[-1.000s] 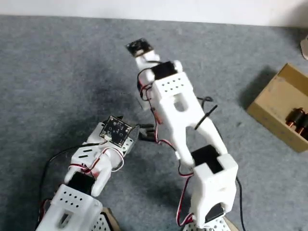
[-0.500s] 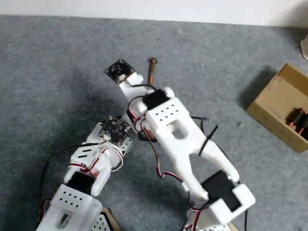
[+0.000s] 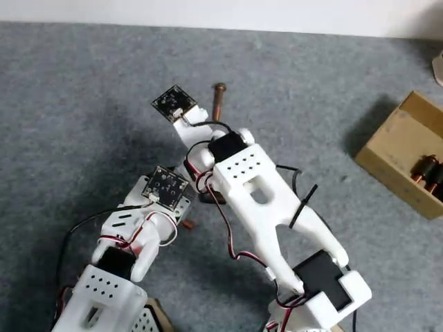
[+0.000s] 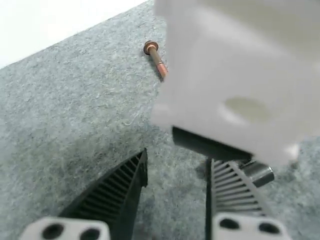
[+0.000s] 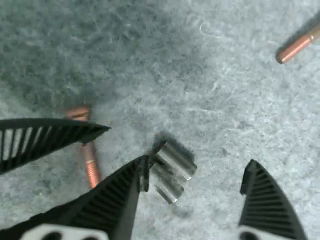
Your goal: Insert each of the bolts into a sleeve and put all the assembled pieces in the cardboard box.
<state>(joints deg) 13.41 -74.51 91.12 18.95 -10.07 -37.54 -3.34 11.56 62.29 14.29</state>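
Left gripper (image 4: 176,160) part open, low over grey tabletop (image 3: 83,83). Right gripper (image 5: 198,166) spread wide just ahead of it, two steel sleeves (image 5: 170,172) lying on the tabletop between its fingers, just beside one. Short bolt (image 5: 88,155) near the sleeves, partly hidden by the left gripper's finger. Second bolt (image 3: 218,100) beyond at 12 o'clock of the right arm (image 3: 263,200). Cardboard box (image 3: 391,142) at 3 o'clock, well apart, assembled pieces (image 3: 426,169) inside.

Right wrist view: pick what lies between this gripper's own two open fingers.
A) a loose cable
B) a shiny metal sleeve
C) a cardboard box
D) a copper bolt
B: the shiny metal sleeve sits between the open fingers of the right gripper, close to one of them, while the nearest bolt lies outside that gap.
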